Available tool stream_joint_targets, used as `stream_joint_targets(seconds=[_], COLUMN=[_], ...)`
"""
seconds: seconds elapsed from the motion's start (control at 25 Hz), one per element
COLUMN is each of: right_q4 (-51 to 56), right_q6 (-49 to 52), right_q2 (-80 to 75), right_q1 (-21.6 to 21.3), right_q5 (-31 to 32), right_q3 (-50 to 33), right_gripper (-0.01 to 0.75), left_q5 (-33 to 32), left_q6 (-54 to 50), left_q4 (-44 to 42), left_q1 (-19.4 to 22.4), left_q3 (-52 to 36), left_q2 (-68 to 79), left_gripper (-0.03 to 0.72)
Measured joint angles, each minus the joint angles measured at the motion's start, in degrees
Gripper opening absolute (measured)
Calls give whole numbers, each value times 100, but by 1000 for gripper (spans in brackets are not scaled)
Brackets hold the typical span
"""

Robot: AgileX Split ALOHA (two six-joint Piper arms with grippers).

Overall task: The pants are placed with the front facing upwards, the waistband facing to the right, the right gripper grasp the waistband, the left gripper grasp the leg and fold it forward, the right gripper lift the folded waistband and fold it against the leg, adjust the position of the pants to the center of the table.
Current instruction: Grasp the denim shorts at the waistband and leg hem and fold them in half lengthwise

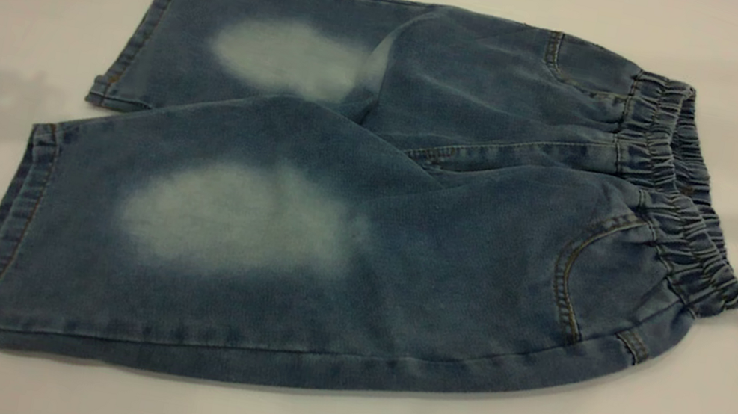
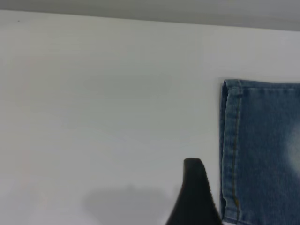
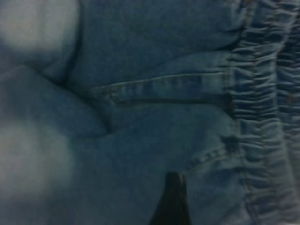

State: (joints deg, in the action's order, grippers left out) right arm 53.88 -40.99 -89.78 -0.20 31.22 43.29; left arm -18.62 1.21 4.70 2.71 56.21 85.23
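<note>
pants [image 1: 370, 200]: soft limp denim | grip: thick gathered waistband [image 1: 680, 209], leg hem | right hand [image 3: 171, 199], left hand [image 2: 197, 197]: opening cannot be told

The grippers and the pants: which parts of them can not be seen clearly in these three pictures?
- Left gripper: the left wrist view shows one dark finger, cut off by the picture's edge; open or shut is unclear.
- Right gripper: the right wrist view shows only one blurred dark tip over the pants; the exterior view shows only dark parts at its corner.
- Waistband: blurred in the right wrist view.
- Pants' underside: hidden against the table.
</note>
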Motion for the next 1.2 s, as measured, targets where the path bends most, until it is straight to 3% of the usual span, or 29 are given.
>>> stream_joint_targets(seconds=[0.16,0.52,0.88,1.2], right_q4=[500,1063,2299,2922], right_q6=[-312,-1166,-2682,-3590], right_q2=[-323,-860,-1333,-2071], right_q1=[-263,-1348,-1376,-1376], right_q5=[59,637,779,910], right_q3=[-7,-314,-916,-972], right_gripper=[554,554,554,554], left_q5=[0,0,-22,-22], left_q6=[0,0,0,0], left_q4=[0,-6,-6,-6], left_q1=[0,0,0,0], left_q3=[0,0,0,0], left_q2=[0,-4,-6,-6], left_gripper=[475,475,475,475])
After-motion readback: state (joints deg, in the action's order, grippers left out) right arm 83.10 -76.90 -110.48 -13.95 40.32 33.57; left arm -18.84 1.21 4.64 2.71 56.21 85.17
